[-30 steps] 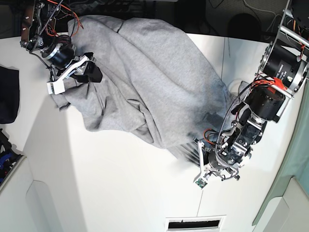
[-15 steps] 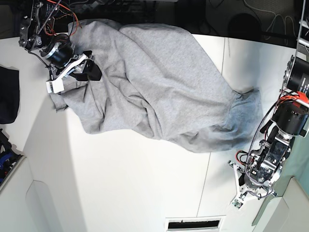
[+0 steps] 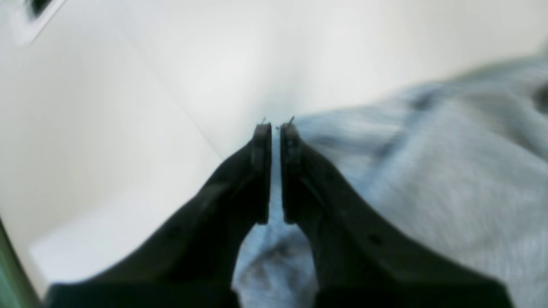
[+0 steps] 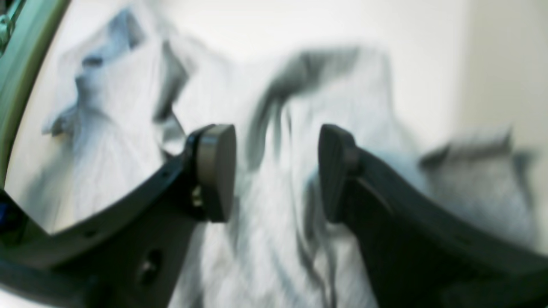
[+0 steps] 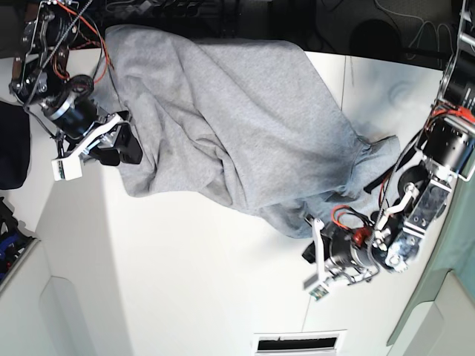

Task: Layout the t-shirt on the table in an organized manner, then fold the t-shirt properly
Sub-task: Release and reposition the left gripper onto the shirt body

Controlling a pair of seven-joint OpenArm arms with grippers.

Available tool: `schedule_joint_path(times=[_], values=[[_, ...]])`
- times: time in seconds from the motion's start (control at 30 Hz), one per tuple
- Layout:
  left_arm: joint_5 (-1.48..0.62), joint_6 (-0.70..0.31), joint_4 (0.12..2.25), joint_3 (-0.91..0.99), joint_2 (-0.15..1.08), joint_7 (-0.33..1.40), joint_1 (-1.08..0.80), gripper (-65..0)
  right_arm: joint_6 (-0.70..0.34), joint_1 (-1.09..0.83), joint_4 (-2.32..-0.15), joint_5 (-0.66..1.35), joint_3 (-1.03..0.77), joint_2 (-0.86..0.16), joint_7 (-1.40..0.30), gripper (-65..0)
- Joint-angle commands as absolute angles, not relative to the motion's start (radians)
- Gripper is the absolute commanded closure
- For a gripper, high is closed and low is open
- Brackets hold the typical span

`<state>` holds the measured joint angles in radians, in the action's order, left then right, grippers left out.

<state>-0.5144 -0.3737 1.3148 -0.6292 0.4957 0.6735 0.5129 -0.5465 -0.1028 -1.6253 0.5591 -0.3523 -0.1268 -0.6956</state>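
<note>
The light grey t-shirt (image 5: 237, 126) lies rumpled across the back half of the white table (image 5: 193, 282). My right gripper (image 5: 126, 150) is at the shirt's left edge. The blurred right wrist view shows this right gripper (image 4: 276, 171) open, with creased t-shirt (image 4: 274, 248) cloth below the jaws and nothing between them. My left gripper (image 5: 309, 248) is at the shirt's lower right edge. Up close, the left gripper (image 3: 276, 128) has its jaws parted by a thin slit, over the edge of the t-shirt (image 3: 449, 179) and the bare table (image 3: 171, 64).
A dark navy cloth (image 5: 11, 148) hangs at the table's left edge. A slotted vent (image 5: 300, 343) sits at the front edge. A thin seam line (image 5: 344, 89) crosses the tabletop on the right. Cables and dark gear crowd the back.
My left arm swung out to the lower right, then came back to the shirt's lower edge, its jaws parting slightly. The right arm moved down and left. The shirt's right side spread wider.
</note>
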Motion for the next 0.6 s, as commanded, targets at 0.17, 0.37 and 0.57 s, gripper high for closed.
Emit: schedule_joint_path(times=[0.17,0.37,0.57], values=[[-0.509,-0.371,1.541,-0.622,0.496,0.677,0.322,-7.0,-0.508,0.115,-1.477,0.416,-0.351,-0.136,-0.6,-30.8],[-0.476,-0.371,1.539,-0.622,0.493,0.677,0.181,-7.0,-0.513,0.354,-1.127,0.324,-0.35,-0.136,-0.536,-30.8],[-0.47,-0.371,1.536,-0.622,0.493,0.644,0.131,-7.0,-0.558,0.507,-0.836,0.25,-0.205,-0.157,-0.517,-30.8]])
